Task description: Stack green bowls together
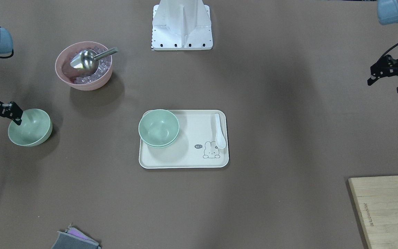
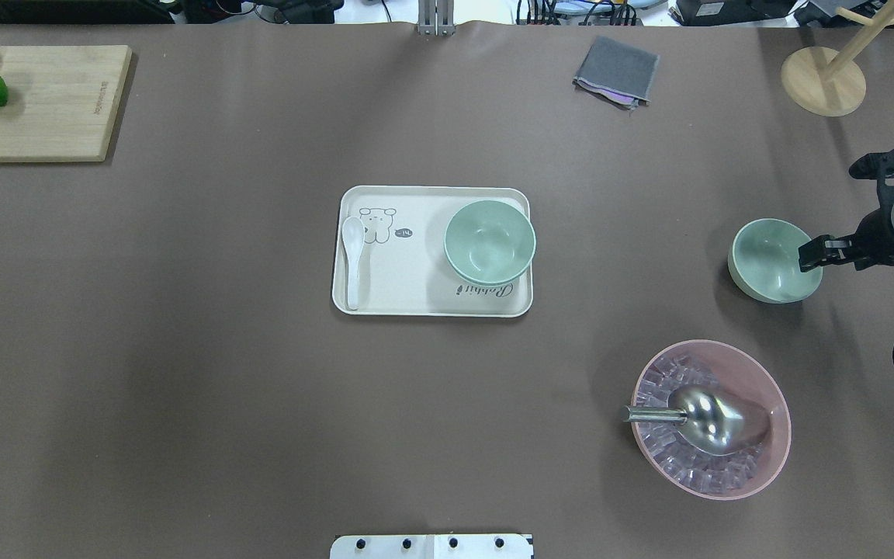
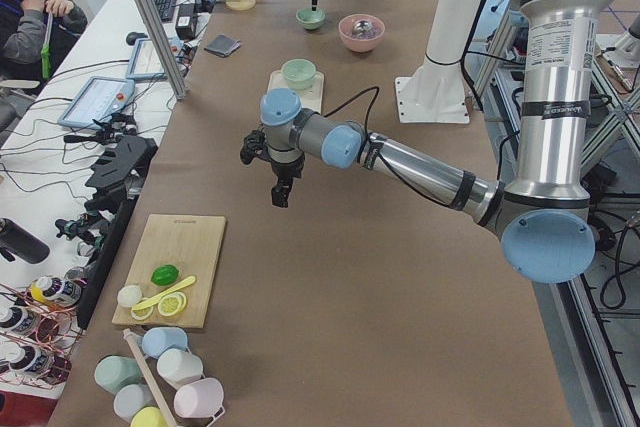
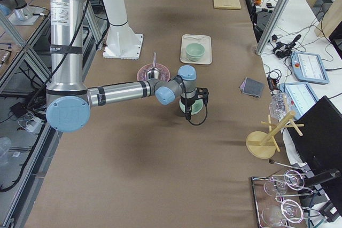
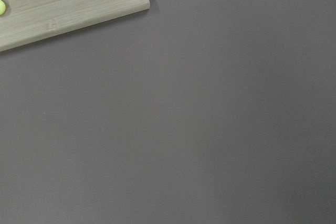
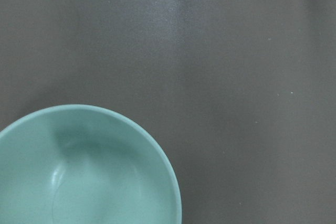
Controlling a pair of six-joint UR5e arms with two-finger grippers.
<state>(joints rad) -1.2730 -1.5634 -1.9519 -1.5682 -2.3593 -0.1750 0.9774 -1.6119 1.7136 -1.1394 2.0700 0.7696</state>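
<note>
The right gripper [image 2: 810,255] meets the lone green bowl [image 2: 767,262] at its rim; whether it grips cannot be told. The left gripper [image 1: 385,86] hangs spread, stacked green bowls [image 1: 158,127] well beyond its jaws.

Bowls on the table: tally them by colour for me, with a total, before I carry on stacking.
Green: 3, a nested pair on the tray and a loose bowl by the right gripper.
Pink: 1, the ribbed bowl holding a metal scoop.
Total: 4 bowls.
</note>
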